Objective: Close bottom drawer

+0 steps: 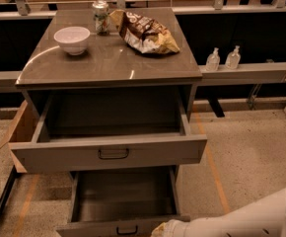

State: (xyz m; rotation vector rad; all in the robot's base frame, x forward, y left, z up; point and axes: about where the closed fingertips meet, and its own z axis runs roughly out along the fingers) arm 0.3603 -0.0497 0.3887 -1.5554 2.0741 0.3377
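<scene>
The bottom drawer [123, 197] is the narrower grey metal drawer, pulled out and empty, with a low front panel [93, 228] and a small dark bail handle [126, 230] at the lower edge of the view. Above it the wider, taller-fronted grey drawer [108, 153] also stands open. My gripper [163, 230] comes in from the lower right on a white arm [241, 219] and sits at the right end of the bottom drawer's front panel.
The grey cabinet top [133, 58] holds a white bowl [72, 39], a can [101, 17] and a crumpled snack bag [144, 32]. Two small bottles [222, 59] stand on a ledge to the right. A cardboard piece [22, 132] leans left of the cabinet.
</scene>
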